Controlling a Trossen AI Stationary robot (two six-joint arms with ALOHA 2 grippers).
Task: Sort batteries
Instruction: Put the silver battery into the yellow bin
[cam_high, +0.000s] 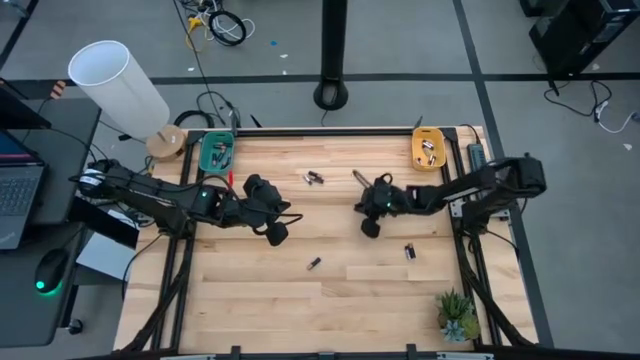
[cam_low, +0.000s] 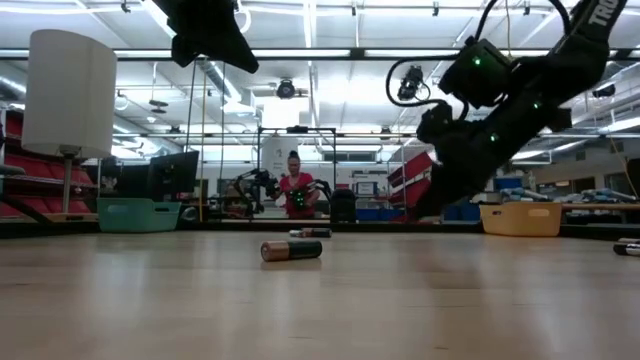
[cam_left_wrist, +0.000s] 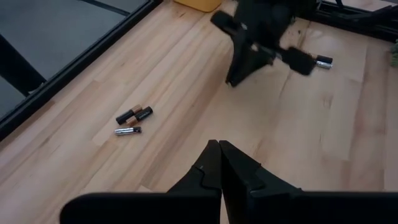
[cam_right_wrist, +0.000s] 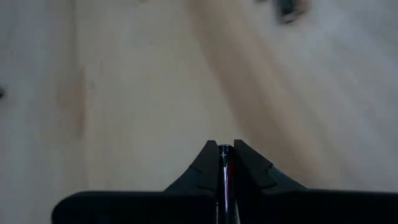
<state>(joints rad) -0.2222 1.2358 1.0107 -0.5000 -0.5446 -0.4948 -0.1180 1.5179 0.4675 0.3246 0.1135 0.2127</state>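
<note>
Your right gripper (cam_right_wrist: 226, 152) is clamped on a battery (cam_right_wrist: 224, 163), above the table (cam_high: 260, 300) middle. Left gripper (cam_left_wrist: 219, 149) is pressed together nearby. Three batteries (cam_left_wrist: 133, 119) lie near the teal tray (cam_high: 205, 158).

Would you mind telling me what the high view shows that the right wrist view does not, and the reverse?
Only the high view shows the teal tray, the orange tray, the left gripper and loose batteries such as the single battery near the table's middle. Only the right wrist view shows a slim battery clamped between the fingertips of the right gripper. Both show the right gripper above the wooden table.
</note>
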